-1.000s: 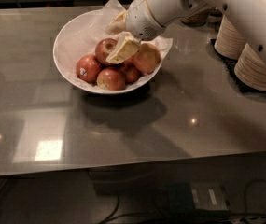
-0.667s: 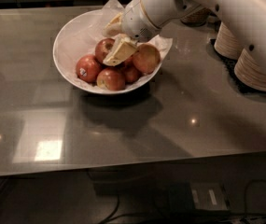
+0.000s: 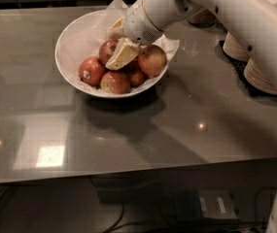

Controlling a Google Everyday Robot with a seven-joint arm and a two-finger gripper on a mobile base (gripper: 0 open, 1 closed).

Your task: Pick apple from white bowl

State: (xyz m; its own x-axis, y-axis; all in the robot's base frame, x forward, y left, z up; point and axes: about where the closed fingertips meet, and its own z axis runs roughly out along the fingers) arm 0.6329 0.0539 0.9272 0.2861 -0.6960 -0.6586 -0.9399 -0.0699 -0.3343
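The white bowl (image 3: 72,42), lined with crinkled white paper, stands at the back middle of the grey table. It holds several apples. The dull dark-red apple (image 3: 107,50) lies near the bowl's middle. My gripper (image 3: 118,41) reaches down into the bowl from the right. It is open, with one cream finger (image 3: 122,55) low at the apple's right side and the other (image 3: 115,29) behind it. The apple with the white sticker (image 3: 90,71) lies at the left, another red one (image 3: 114,82) at the front, and the paler yellow-and-red one (image 3: 152,60) at the right.
Stacks of beige paper bowls (image 3: 257,74) stand on a dark mat at the right, another stack (image 3: 203,17) behind my arm. My white arm (image 3: 225,13) crosses above the table's right back part. The table's front edge (image 3: 128,171) runs below.
The gripper has sunk slightly lower and to the left in the bowl, its lower finger closer against the dark-red apple. The apples have not moved.
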